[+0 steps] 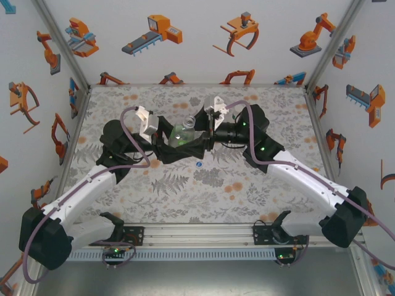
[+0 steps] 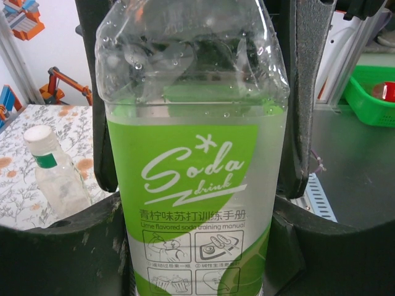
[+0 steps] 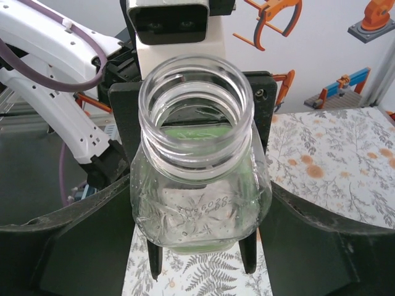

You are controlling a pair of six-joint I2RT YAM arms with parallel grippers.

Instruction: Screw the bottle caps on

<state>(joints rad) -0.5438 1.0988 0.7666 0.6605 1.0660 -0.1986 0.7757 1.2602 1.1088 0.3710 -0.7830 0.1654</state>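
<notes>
A see-through bottle (image 2: 194,185) with a green "Soda drink" label hangs above the table's middle (image 1: 182,132) between both arms. My left gripper (image 2: 207,98) is shut on its body, one finger pressed to each side. The bottle's open, capless neck (image 3: 196,105) faces the right wrist camera. My right gripper (image 3: 200,185) has its jaws close by the bottle's shoulders; whether they press on it I cannot tell. A blue cap (image 1: 199,164) lies on the table just in front of the grippers. A small colourless bottle (image 2: 55,179) wearing a white cap (image 2: 38,137) stands behind my right gripper.
The flowered table (image 1: 203,185) is closed in by white walls with robot stickers and metal posts (image 1: 62,43). Beyond the table's edge sits a green basket (image 2: 370,92). The two arms cross the table diagonally and meet at its middle.
</notes>
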